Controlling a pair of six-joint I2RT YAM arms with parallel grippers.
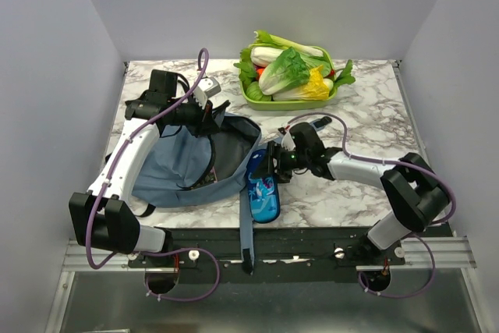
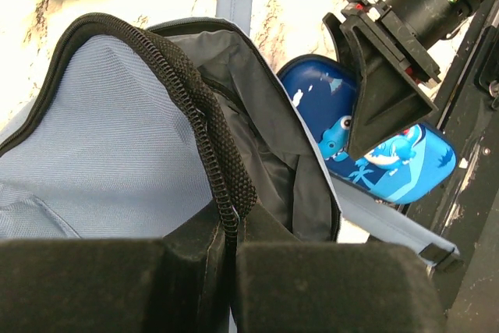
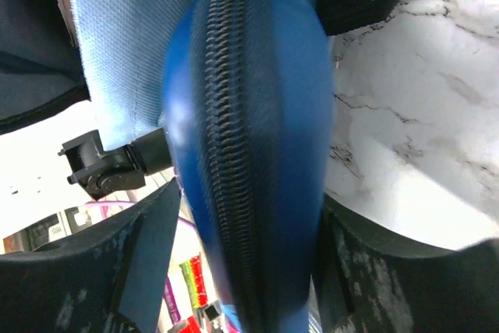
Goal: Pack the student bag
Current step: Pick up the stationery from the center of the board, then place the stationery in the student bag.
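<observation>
1 soft grey-blue fabric backpack (image 1: 168, 169) slumps open-mouthed front-left of 1 green plastic vegetable tray (image 1: 284, 104). It is likely limp and light, so it is best held at its zip rim, where the left gripper (image 2: 231, 251) is clamped. The right gripper (image 1: 266, 163) straddles 1 blue cartoon-print pencil case (image 1: 263, 196) in front of the tray; whether it grips, I cannot tell.

student bag (image 1: 168, 165): soft grey-blue fabric backpack, rounded, lying slumped on the left-centre of the marble table (image 1: 366, 130). Mouth open toward the right, dark lining (image 1: 234, 146) exposed. Black zipper (image 2: 210, 138) runs along the opening rim, and the far part of the rim is raised. One long flat blue strap (image 1: 245, 228) trails to the near table edge, its black end hanging over.
</observation>
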